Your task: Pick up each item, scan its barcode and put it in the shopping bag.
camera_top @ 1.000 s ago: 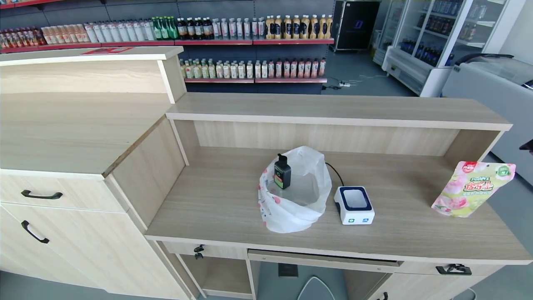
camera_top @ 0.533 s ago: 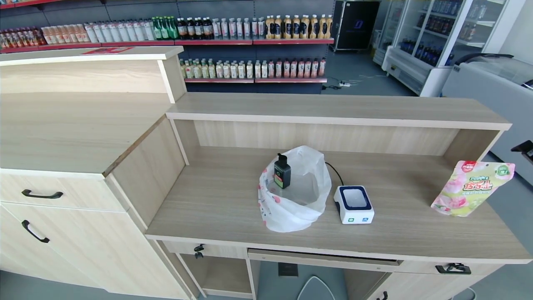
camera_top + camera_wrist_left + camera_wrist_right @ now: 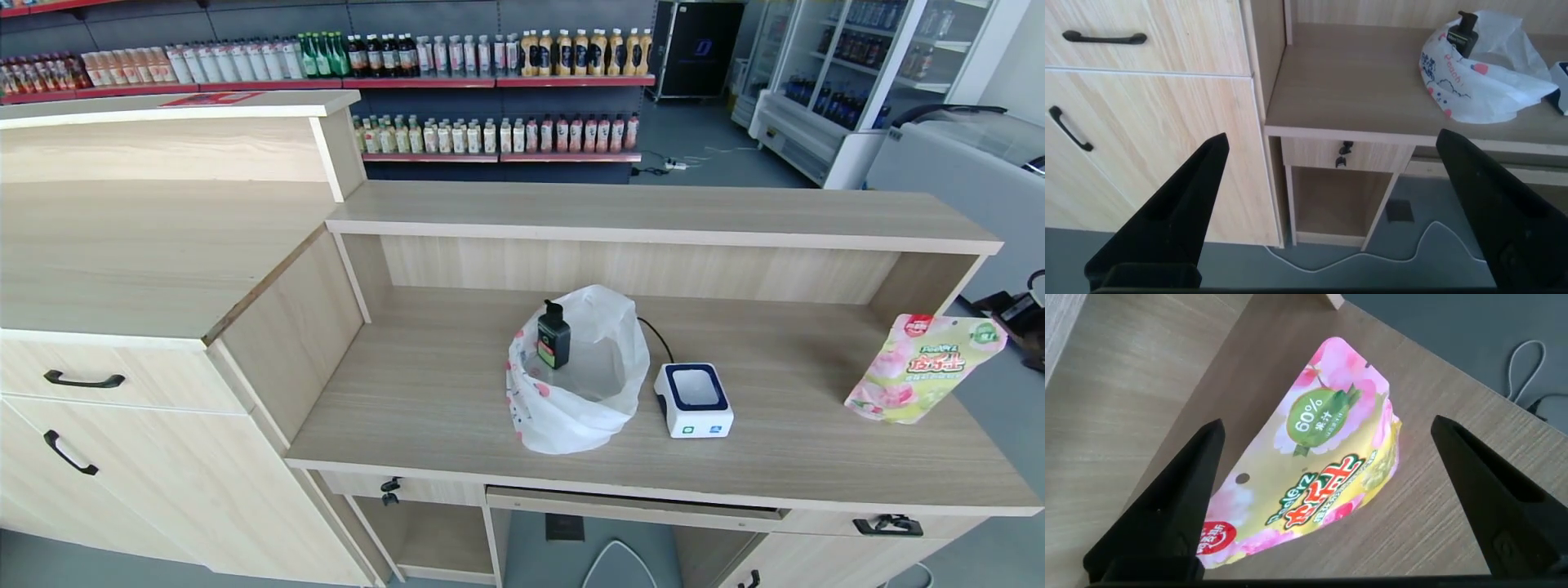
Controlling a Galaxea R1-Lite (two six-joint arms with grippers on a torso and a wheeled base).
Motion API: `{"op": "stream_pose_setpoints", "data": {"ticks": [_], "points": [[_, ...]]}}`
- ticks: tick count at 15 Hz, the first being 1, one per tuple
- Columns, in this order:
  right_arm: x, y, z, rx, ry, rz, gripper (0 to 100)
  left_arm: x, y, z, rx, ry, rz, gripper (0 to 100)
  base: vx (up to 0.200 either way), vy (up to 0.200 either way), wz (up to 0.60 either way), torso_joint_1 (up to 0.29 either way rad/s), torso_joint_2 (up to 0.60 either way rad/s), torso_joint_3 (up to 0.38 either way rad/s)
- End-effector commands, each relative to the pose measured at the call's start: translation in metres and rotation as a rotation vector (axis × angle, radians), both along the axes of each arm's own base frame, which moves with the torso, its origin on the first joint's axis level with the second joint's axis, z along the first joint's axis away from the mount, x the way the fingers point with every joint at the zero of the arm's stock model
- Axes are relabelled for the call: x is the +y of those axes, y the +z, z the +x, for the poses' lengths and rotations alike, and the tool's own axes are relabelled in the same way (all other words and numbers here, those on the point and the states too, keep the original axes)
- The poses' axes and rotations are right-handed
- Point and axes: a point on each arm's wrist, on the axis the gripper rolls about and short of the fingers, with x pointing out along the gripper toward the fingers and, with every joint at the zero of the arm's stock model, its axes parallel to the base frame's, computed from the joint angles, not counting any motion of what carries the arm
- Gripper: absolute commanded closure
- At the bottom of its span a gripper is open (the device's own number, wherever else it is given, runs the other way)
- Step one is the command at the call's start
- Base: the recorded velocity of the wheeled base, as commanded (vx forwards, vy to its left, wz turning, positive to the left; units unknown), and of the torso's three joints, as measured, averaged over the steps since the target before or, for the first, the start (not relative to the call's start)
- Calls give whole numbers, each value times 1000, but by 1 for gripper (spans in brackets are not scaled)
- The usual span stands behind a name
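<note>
Shop counter, scanner beside shopping bag, pouch near released right hand, left hand released too

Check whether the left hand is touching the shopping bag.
Apart. The left wrist view shows the left hand open in front of the counter, with the shopping bag on the counter, far beyond it.

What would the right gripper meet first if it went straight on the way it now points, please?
Most likely the pink snack pouch, which sits centred ahead of the open right gripper on the counter; the distance to it is unclear.
</note>
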Motion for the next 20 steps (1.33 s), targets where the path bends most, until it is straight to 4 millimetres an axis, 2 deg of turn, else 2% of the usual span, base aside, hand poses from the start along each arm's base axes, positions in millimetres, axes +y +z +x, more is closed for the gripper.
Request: {"op": "stream_pose_setpoints", "data": {"ticks": [1, 5, 10, 11, 13, 18, 19, 20], "points": [[-1, -18, 14, 13, 25, 12, 0, 0, 0, 0, 0, 0, 0, 0, 0, 0, 0, 0, 0, 0], [7, -38, 28, 40, 56, 28, 0, 0, 0, 0, 0, 0, 0, 0, 0, 0, 0, 0, 0, 0], [28, -58, 43, 71, 96, 35, 0, 0, 0, 0, 0, 0, 0, 0, 0, 0, 0, 0, 0, 0], [30, -60, 43, 79, 92, 36, 0, 0, 0, 0, 0, 0, 0, 0, 0, 0, 0, 0, 0, 0], [39, -80, 37, 184, 100, 1, 0, 0, 0, 0, 0, 0, 0, 0, 0, 0, 0, 0, 0, 0], [50, -102, 33, 303, 108, -84, 0, 0, 0, 0, 0, 0, 0, 0, 0, 0, 0, 0, 0, 0], [51, -101, 33, 281, 111, -109, 100, 0, 0, 0, 0, 0, 0, 0, 0, 0, 0, 0, 0, 0], [53, -101, 33, 267, 114, -125, 100, 0, 0, 0, 0, 0, 0, 0, 0, 0, 0, 0, 0, 0]]}}
